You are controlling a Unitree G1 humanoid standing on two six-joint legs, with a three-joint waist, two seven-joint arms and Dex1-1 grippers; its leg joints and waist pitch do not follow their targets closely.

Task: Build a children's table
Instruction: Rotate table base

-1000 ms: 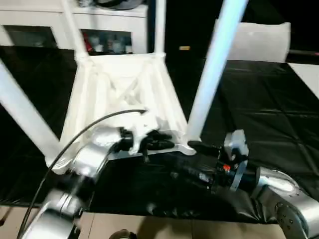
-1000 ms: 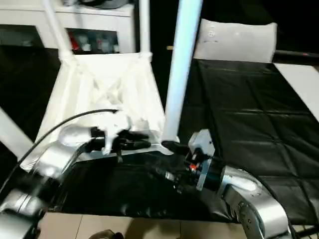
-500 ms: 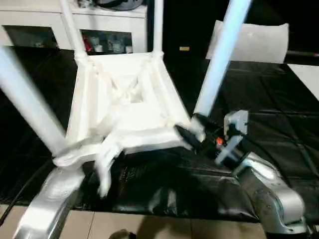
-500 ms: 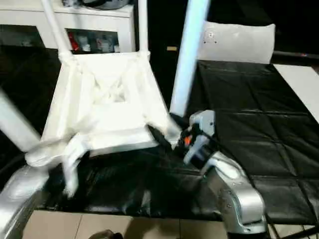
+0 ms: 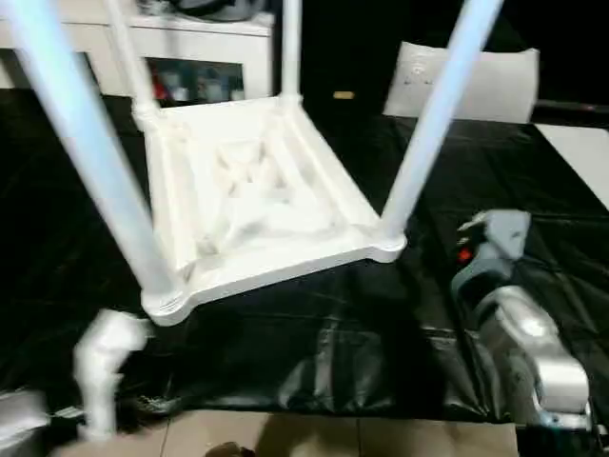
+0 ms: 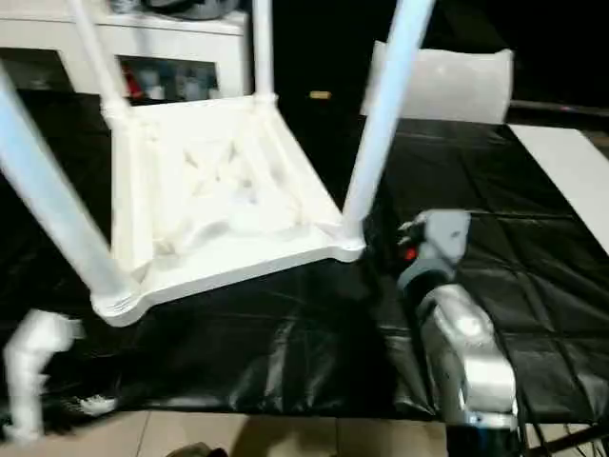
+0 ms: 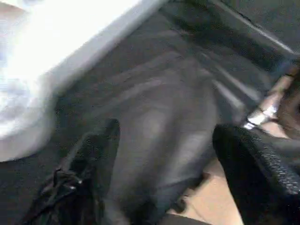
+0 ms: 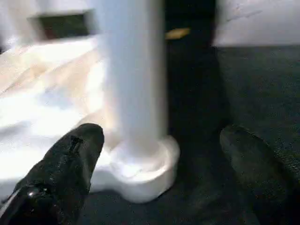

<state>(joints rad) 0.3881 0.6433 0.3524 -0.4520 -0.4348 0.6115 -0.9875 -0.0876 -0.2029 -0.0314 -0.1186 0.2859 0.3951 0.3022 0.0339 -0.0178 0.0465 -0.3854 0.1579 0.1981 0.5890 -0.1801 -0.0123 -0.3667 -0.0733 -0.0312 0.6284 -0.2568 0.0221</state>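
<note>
Both grippers released, table nearly built.

Right gripper spread wide, empty, by the near-right white tapered tube leg; left gripper parted, grasping nothing. White ribbed plastic tabletop upside down on black sheet, four legs socketed; seating depth unclear, leg tops cut off.
</note>
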